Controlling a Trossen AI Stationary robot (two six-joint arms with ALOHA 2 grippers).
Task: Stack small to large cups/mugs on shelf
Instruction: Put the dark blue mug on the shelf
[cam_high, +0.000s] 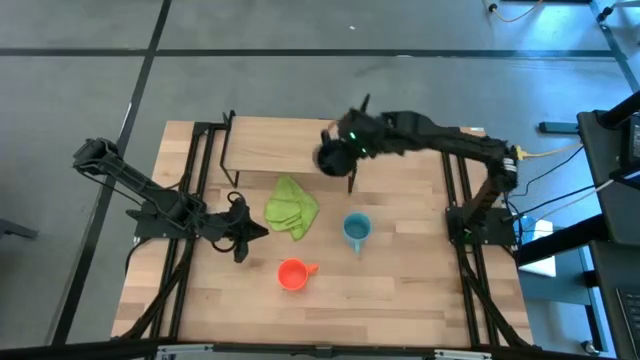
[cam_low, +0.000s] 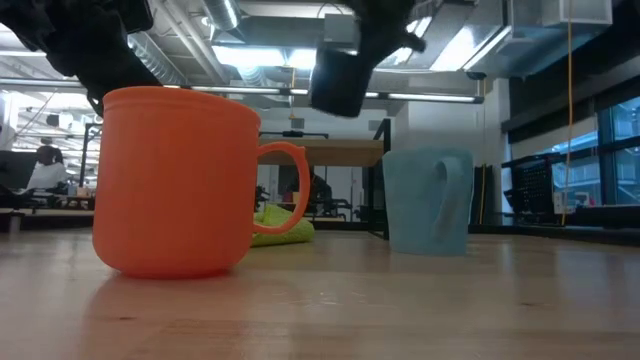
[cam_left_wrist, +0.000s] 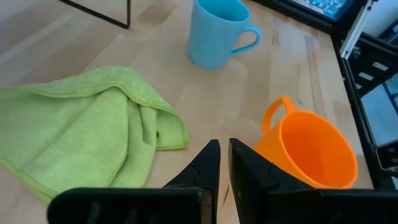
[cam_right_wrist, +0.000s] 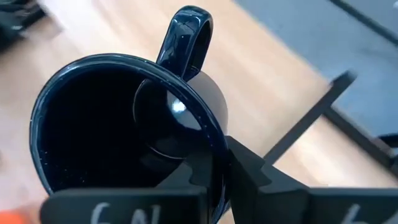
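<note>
Overhead — right gripper (cam_high: 337, 153) pinching navy mug (cam_high: 329, 158) above shelf (cam_high: 280, 146) corner.

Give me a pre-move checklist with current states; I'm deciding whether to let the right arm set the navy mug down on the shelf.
1. Right gripper clamps the navy mug by its rim: ok.
2. Mug lifted off the tabletop, near the shelf corner: ok.
3. Mug fully above the shelf board: cannot tell.
4. Shelf top bare: ok.
5. Left gripper shut, by the green cloth, away from the shelf: ok.
6. Orange mug and light blue mug upright on the table: ok.
</note>
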